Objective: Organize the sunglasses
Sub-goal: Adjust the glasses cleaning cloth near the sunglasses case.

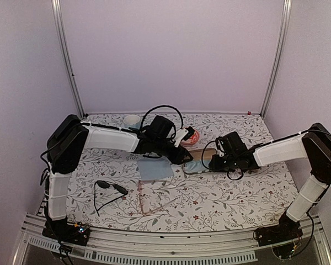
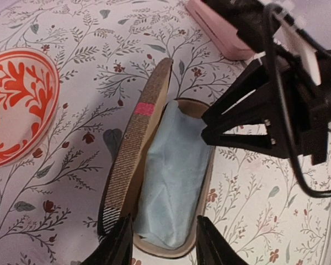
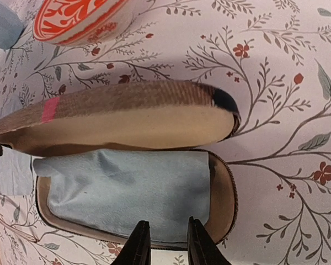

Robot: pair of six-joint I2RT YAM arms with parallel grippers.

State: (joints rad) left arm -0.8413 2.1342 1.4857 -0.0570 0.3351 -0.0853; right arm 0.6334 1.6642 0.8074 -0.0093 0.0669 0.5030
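Open brown case [image 3: 127,118] holds a blue cloth [image 3: 127,193] — red-patterned bowl [image 2: 16,105] beside it

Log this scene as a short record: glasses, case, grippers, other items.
black sunglasses: loose on the table, front left
pink clear-framed glasses: loose on the table, just right of the black pair
brown case: open, blue cloth lying inside
left gripper: open, fingers either side of the case's end
right gripper: open narrowly, over the case's rim
other items: another blue cloth, red-patterned bowl, pink case, light blue cup
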